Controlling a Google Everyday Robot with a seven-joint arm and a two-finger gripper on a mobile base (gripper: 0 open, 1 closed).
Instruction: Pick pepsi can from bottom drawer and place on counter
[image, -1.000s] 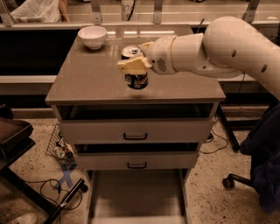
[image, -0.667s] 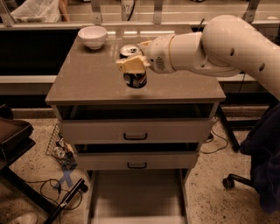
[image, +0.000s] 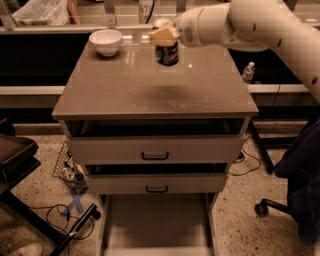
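The pepsi can (image: 168, 54) is dark blue with a silver top. It hangs above the back middle of the taupe counter (image: 125, 95), and its shadow lies on the slab nearer the front. My gripper (image: 164, 36), with pale tan fingers (image: 161, 35), is shut on the can's top from the right on the white arm. The bottom drawer (image: 156, 222) is pulled out at floor level, its grey floor bare.
A white bowl (image: 105, 41) sits on the counter's back left. Two pale-fronted drawers (image: 155, 150) stand slightly ajar. A clear bottle (image: 248, 72) stands behind right. A chair base (image: 270, 206) is at right, and a black stand and cables (image: 55, 220) at left.
The gripper and the can have moved up and slightly right in the view, away from the counter's middle. The can's shadow now lies apart below it.
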